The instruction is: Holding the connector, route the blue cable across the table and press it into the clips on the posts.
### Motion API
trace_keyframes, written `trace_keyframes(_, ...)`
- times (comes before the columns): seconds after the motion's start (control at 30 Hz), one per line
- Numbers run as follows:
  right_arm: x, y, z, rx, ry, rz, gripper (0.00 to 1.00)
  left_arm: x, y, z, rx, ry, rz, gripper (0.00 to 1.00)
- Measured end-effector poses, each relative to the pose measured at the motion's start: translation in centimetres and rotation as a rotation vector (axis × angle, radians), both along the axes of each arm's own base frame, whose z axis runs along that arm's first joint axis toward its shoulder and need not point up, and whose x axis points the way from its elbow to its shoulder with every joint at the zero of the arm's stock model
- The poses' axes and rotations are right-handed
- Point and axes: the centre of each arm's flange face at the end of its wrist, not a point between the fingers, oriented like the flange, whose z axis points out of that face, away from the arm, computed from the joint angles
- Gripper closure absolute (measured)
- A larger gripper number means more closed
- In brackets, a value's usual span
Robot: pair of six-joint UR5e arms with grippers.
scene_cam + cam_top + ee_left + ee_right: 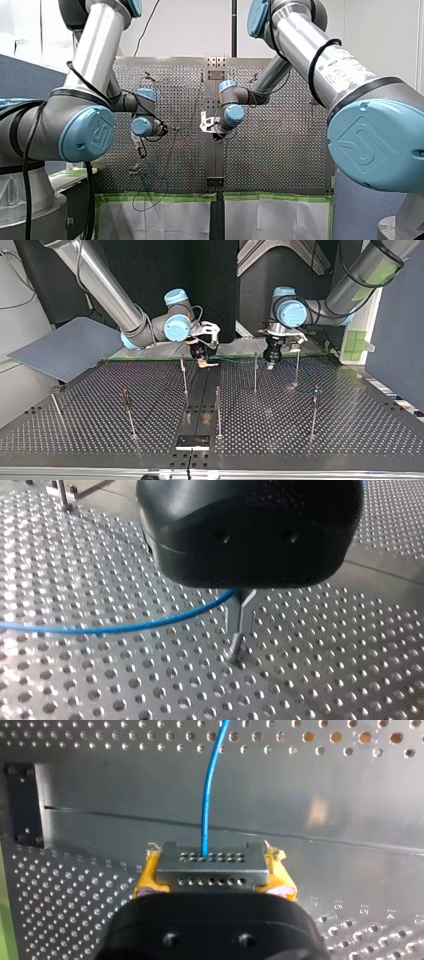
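Right wrist view: the grey connector (210, 867) is clamped by its two sides between the yellow pads (145, 880) of my right gripper (212, 877). The blue cable (207, 795) leaves its face and runs straight ahead over the perforated table (75, 910). Left wrist view: the metal fingers (240, 615) of my left gripper (235, 647) are drawn narrow, almost together, with their tips well above the table. The cable comes in from the side and is lost at their roots, so whether it is pinched there cannot be told. Top view: what neither wrist view gives is the layout. Both grippers hang at the far edge, my right one near the middle strip, my left one just beside a post (255, 374). Other posts stand well apart across the table. The clips are too small to be made out, and no cable is seen at any post top. Front view: only the reach of both arms over the table is given, and the cable's path cannot be read. Judgement: the connector grasp is done. Routing across the table and every pressing into a clip appear to be left.
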Motion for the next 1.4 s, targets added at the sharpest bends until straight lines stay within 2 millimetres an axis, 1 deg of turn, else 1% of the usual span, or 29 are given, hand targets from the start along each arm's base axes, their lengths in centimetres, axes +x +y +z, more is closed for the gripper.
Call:
trace_keyframes(0.23, -0.3, -0.5, 0.1, -0.005, -0.003, -0.008, 1.00, 1.4, 0.2, -1.5, 0.026, 0.027, -0.010, 1.00)
trace_keyframes(0.4, -0.5, -0.9, 0.2, -0.010, -0.008, -0.013, 1.00, 2.0, 0.3, -1.9, 0.025, 0.033, -0.010, 1.00)
trace_keyframes(0.43, -0.5, -0.9, 0.2, -0.010, -0.008, -0.013, 1.00, 2.0, 0.3, -1.9, 0.024, 0.033, -0.009, 0.96)
trace_keyframes(0.47, -0.5, -0.9, 0.2, -0.011, -0.008, -0.014, 1.00, 2.0, 0.4, -1.9, 0.022, 0.033, -0.007, 0.84)
trace_keyframes(0.5, -0.5, -1.0, 0.2, -0.011, -0.009, -0.014, 1.00, 2.1, 0.4, -1.9, 0.021, 0.033, -0.004, 0.84)
trace_keyframes(0.53, -0.5, -1.0, 0.2, -0.012, -0.009, -0.014, 1.00, 2.1, 0.5, -1.9, 0.020, 0.034, -0.001, 0.72)
trace_keyframes(0.57, -0.5, -1.0, 0.3, -0.012, -0.009, -0.014, 1.00, 2.1, 0.6, -1.9, 0.019, 0.034, 0.003, 0.53)
trace_keyframes(0.6, -0.5, -1.0, 0.3, -0.013, -0.010, -0.014, 1.00, 2.1, 0.6, -1.9, 0.019, 0.035, 0.009, 0.53)
trace_keyframes(0.67, -0.5, -1.1, 0.3, -0.013, -0.010, -0.014, 1.00, 2.0, 0.7, -2.0, 0.020, 0.042, 0.019, 0.33)
trace_keyframes(0.7, -0.5, -1.1, 0.3, -0.013, -0.010, -0.014, 1.00, 1.9, 0.7, -2.1, 0.021, 0.048, 0.024, 0.33)
trace_keyframes(0.73, -0.5, -1.1, 0.3, -0.013, -0.010, -0.014, 1.00, 1.8, 0.7, -2.1, 0.023, 0.055, 0.028, 0.20)
trace_keyframes(0.77, -0.5, -1.1, 0.3, -0.013, -0.010, -0.014, 1.00, 1.7, 0.7, -2.2, 0.026, 0.062, 0.031, 0.16)
trace_keyframes(0.8, -0.5, -1.1, 0.3, -0.014, -0.011, -0.014, 1.00, 1.6, 0.6, -2.2, 0.031, 0.071, 0.035, 0.16)
trace_keyframes(0.83, -0.5, -1.1, 0.3, -0.014, -0.011, -0.014, 1.00, 1.5, 0.6, -2.3, 0.037, 0.078, 0.037, 0.10)
trace_keyframes(0.87, -0.5, -1.1, 0.3, -0.014, -0.011, -0.014, 1.00, 1.4, 0.5, -2.3, 0.043, 0.085, 0.040, 0.02)
trace_keyframes(1.13, -0.1, -0.7, 0.4, -0.019, -0.005, -0.003, 1.00, 0.0, 0.2, -2.6, 0.082, 0.152, 0.079, 0.02)
trace_keyframes(1.4, 0.1, -0.4, 0.4, -0.022, -0.001, 0.001, 1.00, -3.2, -0.3, -1.8, 0.058, 0.204, 0.091, 0.02)
